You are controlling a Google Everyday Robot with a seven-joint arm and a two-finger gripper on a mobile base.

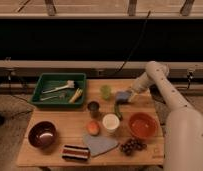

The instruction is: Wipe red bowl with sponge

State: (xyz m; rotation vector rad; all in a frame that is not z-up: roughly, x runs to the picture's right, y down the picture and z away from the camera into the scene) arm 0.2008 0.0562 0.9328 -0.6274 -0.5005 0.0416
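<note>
Claw (pixel 128 94) at sponge (pixel 120 96), far side of surface (pixel 55 147); whether spread or pinching, cannot tell. You risk: weak hold drops sponge; low carry toward red bowl (pixel 143 125) tips white cup (pixel 111 122).

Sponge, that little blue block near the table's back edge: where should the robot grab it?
Probably across its two long sides, coming from above: the sponge is a low block that seems to lie flat on the table. Whether the gripper is spread or pinching it can't be told.

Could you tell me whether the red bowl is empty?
Empty: the red bowl shows only bare glossy interior. The gripper is at the sponge, behind the bowl.
</note>
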